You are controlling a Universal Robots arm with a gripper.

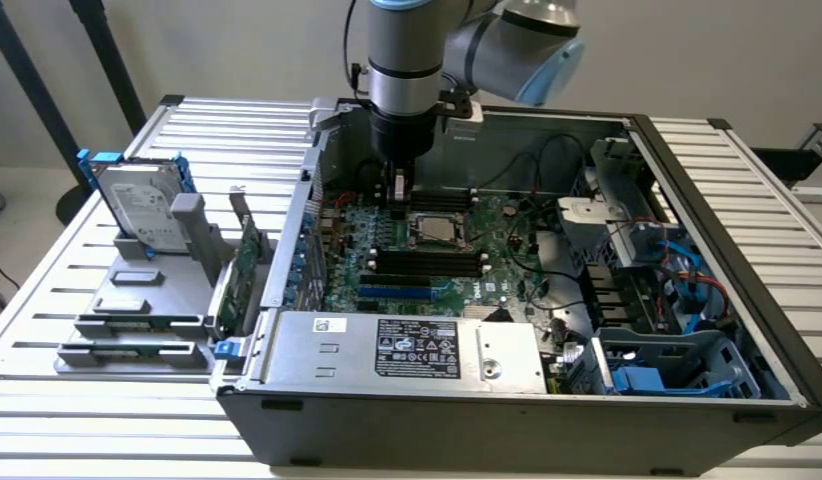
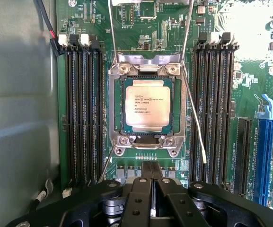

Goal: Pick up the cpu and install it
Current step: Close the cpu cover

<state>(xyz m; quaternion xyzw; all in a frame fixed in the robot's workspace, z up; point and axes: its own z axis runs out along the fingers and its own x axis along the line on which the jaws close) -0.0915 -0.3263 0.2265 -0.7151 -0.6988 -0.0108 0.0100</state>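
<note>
The cpu (image 2: 147,106), a small square chip with a shiny silver top and printed text, lies flat inside the metal socket frame (image 2: 148,64) on the green motherboard (image 2: 254,85). In the exterior view the cpu (image 1: 439,230) sits mid-board inside the open computer case (image 1: 518,420). My gripper (image 1: 402,203) hangs just above the board, beside the socket's left edge. In the wrist view the gripper (image 2: 150,166) has its two black fingers pressed together, shut with nothing between them. A thin wire lever (image 2: 196,118) stands up beside the socket.
Black memory slots (image 2: 82,113) flank the socket on both sides. A silver hard drive (image 1: 138,205) with blue brackets and a green circuit card (image 1: 246,265) stand on a grey holder at the exterior view's left. A power supply (image 1: 411,347) and blue drive cage (image 1: 671,365) fill the case front.
</note>
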